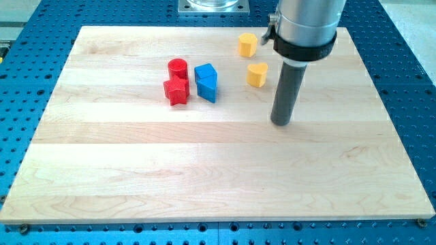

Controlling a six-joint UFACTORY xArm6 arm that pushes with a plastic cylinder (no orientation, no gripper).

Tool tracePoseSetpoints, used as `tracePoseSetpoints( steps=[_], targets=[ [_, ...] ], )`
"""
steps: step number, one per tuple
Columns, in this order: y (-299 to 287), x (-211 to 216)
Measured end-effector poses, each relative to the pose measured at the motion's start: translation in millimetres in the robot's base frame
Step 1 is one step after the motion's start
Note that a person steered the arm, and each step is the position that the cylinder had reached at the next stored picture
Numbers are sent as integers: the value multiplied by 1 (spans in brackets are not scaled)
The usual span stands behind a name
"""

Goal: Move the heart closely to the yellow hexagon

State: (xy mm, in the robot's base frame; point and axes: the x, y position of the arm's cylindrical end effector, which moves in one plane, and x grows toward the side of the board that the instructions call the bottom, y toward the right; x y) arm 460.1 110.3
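Observation:
A yellow heart (257, 74) lies on the wooden board at the upper right of centre. A yellow hexagon (247, 45) lies a short way above it, slightly to the left, with a gap between them. My tip (281, 122) rests on the board below and to the right of the heart, apart from it. The rod rises from the tip to the arm's grey body at the view's top.
A red cylinder (178, 68) and a red star-like block (176, 90) sit close together left of centre. Blue blocks (206, 82) lie just to their right. The wooden board (102, 177) rests on a blue perforated table.

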Motion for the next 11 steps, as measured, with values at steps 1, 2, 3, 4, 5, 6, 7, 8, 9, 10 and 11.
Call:
tracePoseSetpoints(
  steps=[1,2,3,4,5,6,7,8,9,10,11],
  targets=[
    [0,-50],
    [0,-73],
    [-18,-71],
    [-38,-67],
    [-51,-64],
    [-34,-109],
    [-23,-124],
    [-23,-94],
    [8,-74],
    [42,-115],
    [39,-157]
  ],
)
